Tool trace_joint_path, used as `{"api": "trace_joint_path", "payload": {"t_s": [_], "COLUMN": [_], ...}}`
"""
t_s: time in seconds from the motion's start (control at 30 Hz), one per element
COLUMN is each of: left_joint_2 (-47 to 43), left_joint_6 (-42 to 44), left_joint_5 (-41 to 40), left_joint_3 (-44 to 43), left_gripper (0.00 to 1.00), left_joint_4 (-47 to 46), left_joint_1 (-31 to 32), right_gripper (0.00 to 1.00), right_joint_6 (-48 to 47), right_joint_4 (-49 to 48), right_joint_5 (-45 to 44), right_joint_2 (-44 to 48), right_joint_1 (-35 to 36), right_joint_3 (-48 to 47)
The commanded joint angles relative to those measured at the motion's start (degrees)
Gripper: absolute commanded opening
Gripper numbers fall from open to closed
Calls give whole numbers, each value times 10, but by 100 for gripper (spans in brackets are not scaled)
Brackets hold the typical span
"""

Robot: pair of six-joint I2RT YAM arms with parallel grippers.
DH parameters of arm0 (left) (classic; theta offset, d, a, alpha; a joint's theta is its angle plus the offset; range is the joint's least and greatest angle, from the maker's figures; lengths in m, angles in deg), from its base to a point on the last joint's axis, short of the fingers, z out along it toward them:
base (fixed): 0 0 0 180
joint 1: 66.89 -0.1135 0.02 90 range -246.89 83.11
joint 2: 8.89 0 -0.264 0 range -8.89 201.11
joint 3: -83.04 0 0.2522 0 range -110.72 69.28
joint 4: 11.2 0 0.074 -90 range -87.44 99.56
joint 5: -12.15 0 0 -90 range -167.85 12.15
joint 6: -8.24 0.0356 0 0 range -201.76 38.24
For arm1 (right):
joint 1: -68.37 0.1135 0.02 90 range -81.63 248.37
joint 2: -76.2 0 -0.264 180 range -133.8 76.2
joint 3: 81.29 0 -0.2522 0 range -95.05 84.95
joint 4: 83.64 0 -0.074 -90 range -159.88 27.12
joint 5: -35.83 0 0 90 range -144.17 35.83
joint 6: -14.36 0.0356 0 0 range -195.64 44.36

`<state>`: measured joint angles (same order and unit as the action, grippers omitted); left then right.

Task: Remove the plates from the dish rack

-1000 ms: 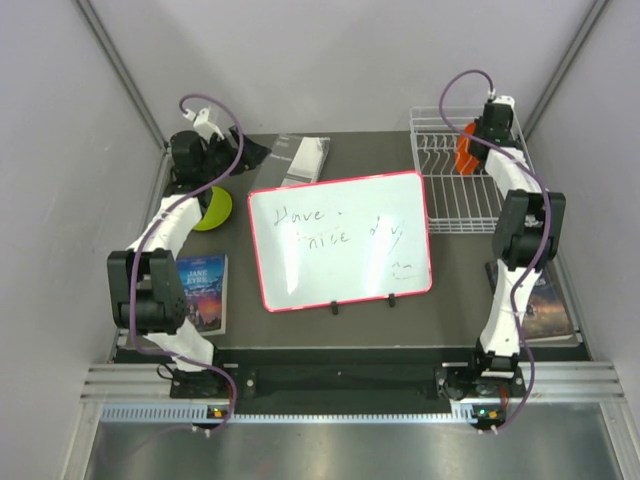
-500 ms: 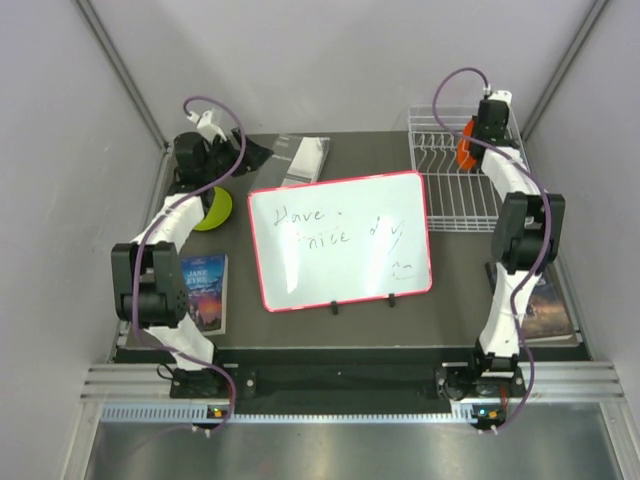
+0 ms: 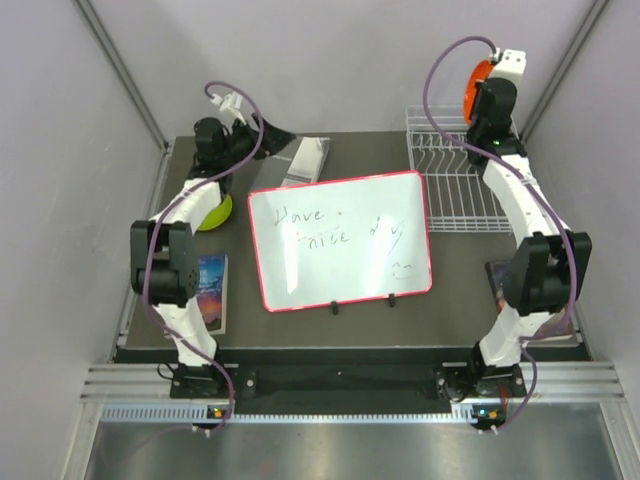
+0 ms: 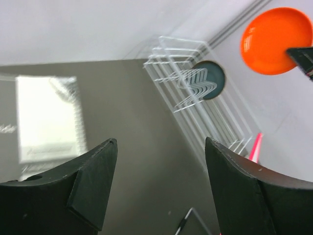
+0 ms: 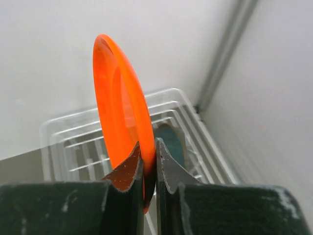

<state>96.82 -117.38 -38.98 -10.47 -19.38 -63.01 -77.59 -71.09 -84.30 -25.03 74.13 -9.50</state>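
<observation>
My right gripper [image 5: 149, 147] is shut on the lower rim of the orange plate [image 5: 117, 98], which stands on edge. In the top view that orange plate [image 3: 478, 84] hangs in the air above the back of the white wire dish rack [image 3: 460, 190]. A dark teal plate [image 5: 171, 141] stands upright in the dish rack [image 5: 73, 142] below. The left gripper [image 4: 161, 147] is open and empty, raised over the table's back left, and faces the dish rack [image 4: 195, 93], the teal plate [image 4: 212, 78] and the orange plate [image 4: 276, 33]. A lime green plate [image 3: 215, 212] lies on the table under the left arm.
A pink-framed whiteboard [image 3: 340, 240] with writing fills the middle of the table. A book [image 3: 207, 290] lies at the front left and another [image 3: 494, 276] at the right, partly behind the right arm. A white booklet [image 3: 308, 160] lies at the back.
The right gripper closed on the orange plate and lifted it up out of the rack. The left arm moved right and turned its gripper towards the rack.
</observation>
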Motion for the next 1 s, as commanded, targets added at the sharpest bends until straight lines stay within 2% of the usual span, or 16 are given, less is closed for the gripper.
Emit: {"api": "trace_joint_path", "payload": {"t_s": [0.0,0.17,0.27,0.5,0.87,0.97], "left_joint_2": [54,121,150,208,242,245], "left_joint_6": [-86,-129,-160,-188,-226,-221], "left_joint_5": [35,38,33,17,8,7], "left_joint_3": [-65,-140,-175,-234,-270,-275], "left_gripper": [77,76,75,75,74,65], "left_joint_4": [-123,-159,-170,-195,-239,-234], "left_joint_1": [24,57,75,108,115,115], "right_gripper": [1,0,0,0,0,0], "right_joint_6": [106,205,252,331,400,422], "right_joint_4": [10,-36,-69,-157,-209,-231], "right_joint_5": [191,367,417,489,551,573], "right_joint_2": [33,30,20,-9,-56,-69], "right_joint_1": [6,13,25,49,78,83], "right_joint_3": [11,42,54,70,60,56]}}
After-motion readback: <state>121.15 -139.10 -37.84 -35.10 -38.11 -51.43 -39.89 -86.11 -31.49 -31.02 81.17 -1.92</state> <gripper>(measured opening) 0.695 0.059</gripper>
